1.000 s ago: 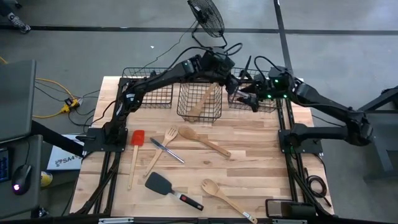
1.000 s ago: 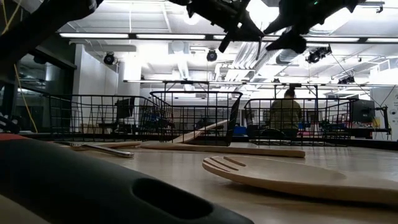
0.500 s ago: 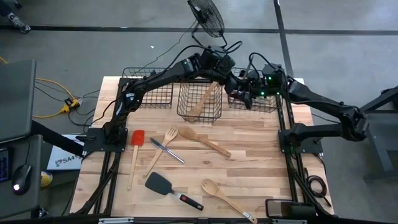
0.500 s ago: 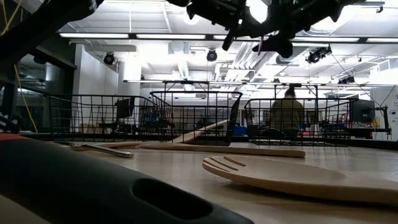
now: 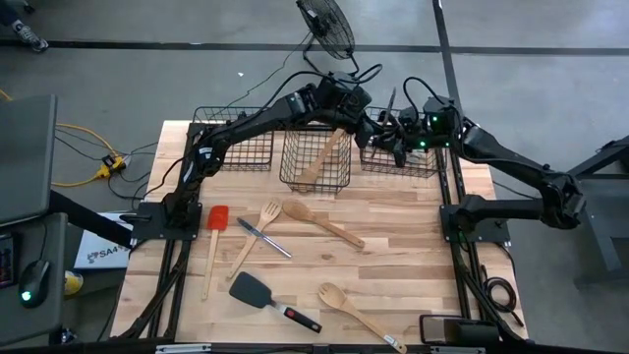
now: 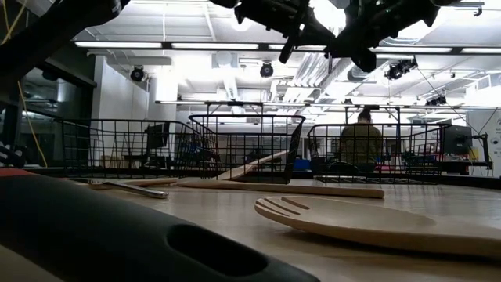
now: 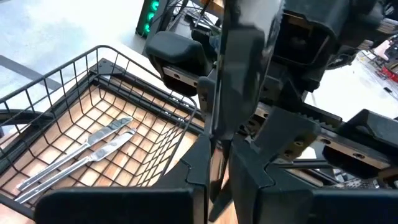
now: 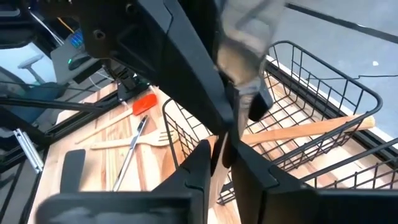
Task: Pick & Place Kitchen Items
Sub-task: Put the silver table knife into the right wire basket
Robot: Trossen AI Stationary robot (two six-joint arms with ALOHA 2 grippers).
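High above the gap between the middle basket (image 5: 314, 162) and the right basket (image 5: 413, 162), my two grippers meet tip to tip. Both are shut on one silver metal utensil (image 7: 244, 56), which shows blurred and upright in both wrist views (image 8: 244, 43). My left gripper (image 5: 371, 126) reaches in from the table's left, my right gripper (image 5: 395, 140) from the right. A pale wooden spoon (image 8: 311, 132) leans inside the middle basket. Two silver cutlery pieces (image 7: 93, 149) lie flat on the right basket's floor. My left gripper pinches the silver utensil's narrow part (image 7: 217, 149) between its two fingers, coming from the table's left and slanting slightly down. The utensil stands up past the fingers, lifted clear of the baskets. Which end is held cannot be told. My right gripper pinches the same utensil's narrow part (image 8: 231, 134) between its two fingers, coming from the table's right, facing my left gripper. The wider blurred part (image 8: 245, 37) rises beyond the fingers. The utensil is clear of everything below.
A third wire basket (image 5: 241, 147) stands at the far left. On the boards lie a red-headed spatula (image 5: 217, 218), a wooden fork (image 5: 260, 228), metal cutlery (image 5: 263, 239), two wooden spoons (image 5: 322, 223) (image 5: 346, 302) and a black turner (image 5: 257, 290). A fan (image 5: 326, 28) stands beyond the far edge.
My right gripper, open a second ago just beside my left gripper, has shut its fingers on the silver utensil that my left gripper holds. The utensil has stayed at the same height above the baskets.
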